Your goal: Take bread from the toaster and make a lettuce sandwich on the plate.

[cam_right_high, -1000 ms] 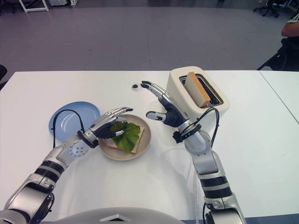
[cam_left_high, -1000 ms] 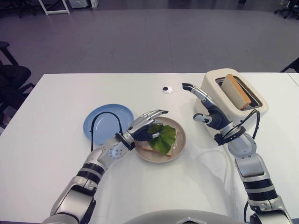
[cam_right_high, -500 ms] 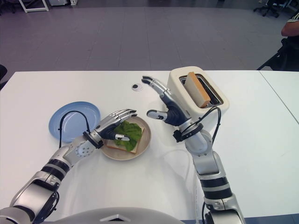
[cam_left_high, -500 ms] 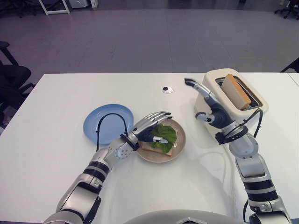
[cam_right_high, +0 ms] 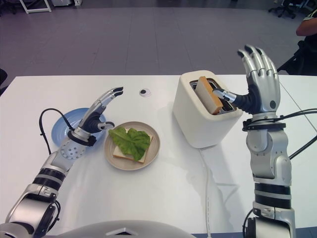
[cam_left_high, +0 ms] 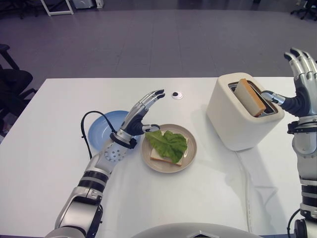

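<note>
Counting two plates (cam_left_high: 100,133) (cam_left_high: 191,148), two bread slices (cam_left_high: 249,96) (cam_left_high: 157,155), one leaf (cam_left_high: 168,143).

The 2 head eyes look forward and down on 1 shared table (cam_left_high: 44,148), slightly offset sideways.

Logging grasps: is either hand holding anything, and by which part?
Nothing is held. The left hand is open beside the tan plate; the right hand is open beside the bread slice in the toaster.
</note>
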### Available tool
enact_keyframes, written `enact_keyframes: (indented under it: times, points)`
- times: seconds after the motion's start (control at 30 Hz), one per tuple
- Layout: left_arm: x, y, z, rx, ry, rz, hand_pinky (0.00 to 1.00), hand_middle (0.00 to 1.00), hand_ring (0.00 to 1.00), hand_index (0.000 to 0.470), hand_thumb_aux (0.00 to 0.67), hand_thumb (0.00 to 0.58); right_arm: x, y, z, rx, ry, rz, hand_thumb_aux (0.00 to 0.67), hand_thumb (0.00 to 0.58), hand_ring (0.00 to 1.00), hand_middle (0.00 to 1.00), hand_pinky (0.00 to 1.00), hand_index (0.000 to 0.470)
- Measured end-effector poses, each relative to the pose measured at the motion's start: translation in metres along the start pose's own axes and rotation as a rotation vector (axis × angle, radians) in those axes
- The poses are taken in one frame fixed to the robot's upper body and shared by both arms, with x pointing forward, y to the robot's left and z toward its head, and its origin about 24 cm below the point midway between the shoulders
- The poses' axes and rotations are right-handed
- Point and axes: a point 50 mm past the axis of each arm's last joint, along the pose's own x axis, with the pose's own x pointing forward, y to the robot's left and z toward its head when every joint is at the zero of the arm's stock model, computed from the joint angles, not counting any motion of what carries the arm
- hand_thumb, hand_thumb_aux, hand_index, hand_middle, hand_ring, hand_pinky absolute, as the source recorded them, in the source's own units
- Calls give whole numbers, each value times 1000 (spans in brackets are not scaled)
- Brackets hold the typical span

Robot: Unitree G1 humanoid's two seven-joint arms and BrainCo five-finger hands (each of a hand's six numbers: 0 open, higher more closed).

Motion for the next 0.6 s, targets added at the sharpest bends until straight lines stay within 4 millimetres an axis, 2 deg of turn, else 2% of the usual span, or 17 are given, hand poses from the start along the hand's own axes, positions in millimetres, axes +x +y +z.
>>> enact_keyframes:
  times: [0.17,0.27,0.3,0.33,0.37,0.6]
  points:
    - [-6,7,-4,21,24,1,0,0,0,0,0,0,-9,34,2,-3,-21,190,0,0,0,0,0,0]
    - [-7,9,-6,25,30,5,0,0,0,0,0,0,-9,39,4,-6,-38,222,0,0,0,0,0,0]
    - [-7,9,-6,26,32,6,0,0,0,0,0,0,-9,40,5,-14,-49,230,58,96,0,0,0,41]
    - [-7,9,-6,26,33,7,0,0,0,0,0,0,-8,40,5,-19,-59,235,405,489,0,0,0,284]
    - [-7,10,-6,27,34,8,0,0,0,0,0,0,-7,40,6,-19,-65,235,670,580,0,0,0,470]
    - [-8,10,-7,26,34,10,0,0,0,0,0,0,-3,30,20,79,-107,145,670,580,0,0,0,470]
